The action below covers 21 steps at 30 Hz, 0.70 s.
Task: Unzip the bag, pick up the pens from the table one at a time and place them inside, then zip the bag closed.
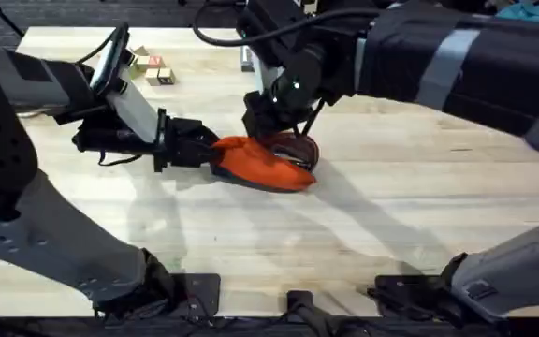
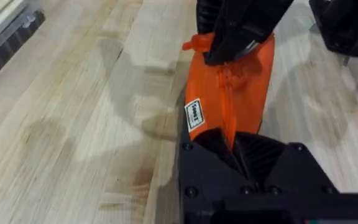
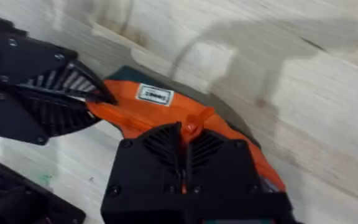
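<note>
The right tool (image 3: pixel 184 148) is pinching, fingers closed, the small orange pull tab (image 3: pixel 193 122) at the top zipper of the bag (image 1: pixel 265 164). The left tool (image 2: pixel 235 146) is clamping the pouch's opposite end, its ribbed pads pressed onto the fabric. The bag is lying on the desk (image 1: pixel 363 234) near its middle, between both tools.

Judgement: a zipper stroke is being worked; whether opening or closing cannot be told. The left tool should be holding firm while the right is drawing the tab straight along the teeth, low and level, avoiding lifting the pouch.
</note>
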Available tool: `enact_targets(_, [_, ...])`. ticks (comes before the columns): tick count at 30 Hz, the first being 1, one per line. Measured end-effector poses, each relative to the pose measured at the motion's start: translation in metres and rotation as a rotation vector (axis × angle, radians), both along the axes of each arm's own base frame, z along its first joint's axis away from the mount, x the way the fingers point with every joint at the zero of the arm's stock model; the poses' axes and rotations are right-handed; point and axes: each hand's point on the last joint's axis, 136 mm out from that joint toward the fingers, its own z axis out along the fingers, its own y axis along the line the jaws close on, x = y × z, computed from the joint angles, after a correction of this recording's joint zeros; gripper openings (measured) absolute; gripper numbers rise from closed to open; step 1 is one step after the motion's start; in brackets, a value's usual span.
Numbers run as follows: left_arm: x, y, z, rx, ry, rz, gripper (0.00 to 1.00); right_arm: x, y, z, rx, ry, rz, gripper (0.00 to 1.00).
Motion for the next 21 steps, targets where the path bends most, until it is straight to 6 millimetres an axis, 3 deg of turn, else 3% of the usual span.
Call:
enact_targets(11, [0.0,-0.002,0.003,-0.017,0.003,0.005,0.043,-0.001,-0.037,0.016,-0.083,-0.018,-0.062,0.034])
enact_targets(21, [0.0,-0.002,0.001,-0.009,0.0,0.001,0.042,0.013,-0.088,0.011,-0.177,0.014,-0.178,0.034])
